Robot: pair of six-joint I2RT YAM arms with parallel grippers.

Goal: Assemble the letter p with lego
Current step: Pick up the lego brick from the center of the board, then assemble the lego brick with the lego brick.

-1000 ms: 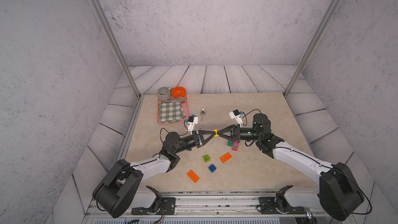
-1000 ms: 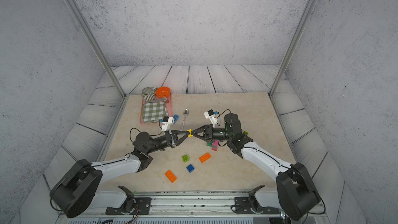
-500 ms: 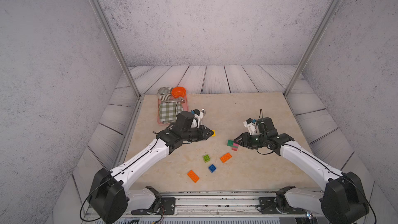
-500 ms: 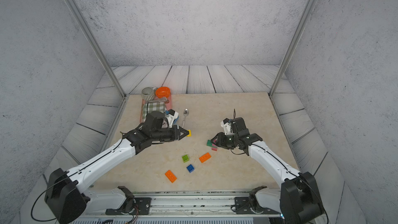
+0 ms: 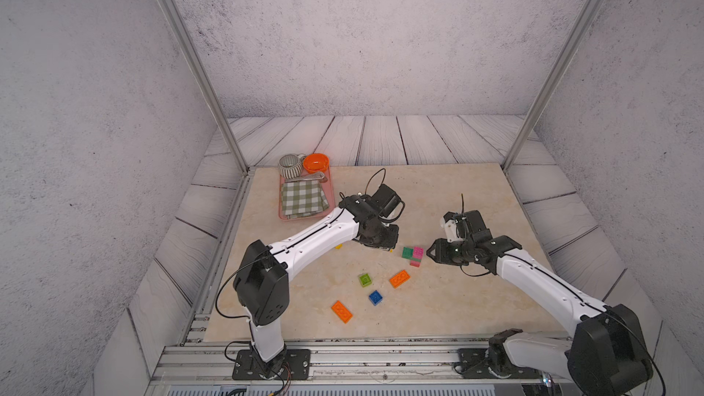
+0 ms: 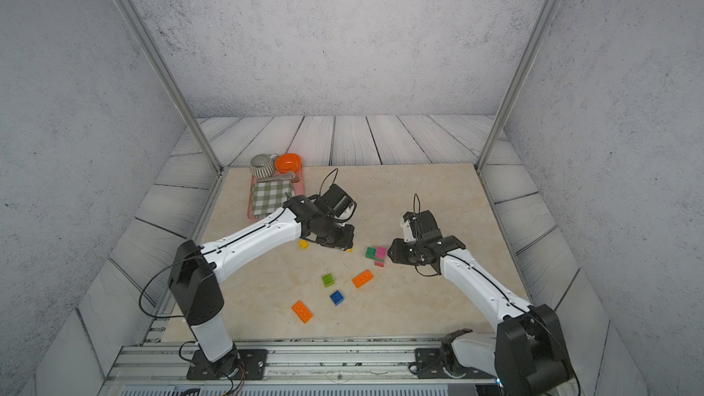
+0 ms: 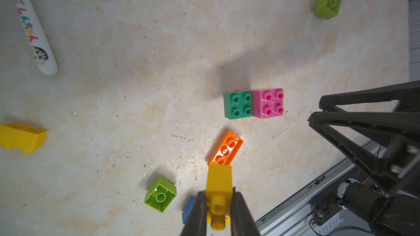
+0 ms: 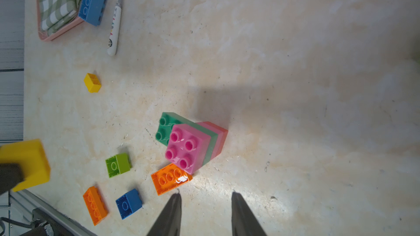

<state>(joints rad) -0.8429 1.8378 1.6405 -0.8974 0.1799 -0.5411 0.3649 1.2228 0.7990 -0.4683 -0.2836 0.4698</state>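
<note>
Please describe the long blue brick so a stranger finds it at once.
Start at the pink tray with the checked cloth. The long blue brick sits at its rim, beside the spoon. The other blue brick is square and lies far from the tray.

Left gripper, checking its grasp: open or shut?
Shut: the left gripper clamps the small yellow plastic brick between both fingers, left wrist view.
</note>
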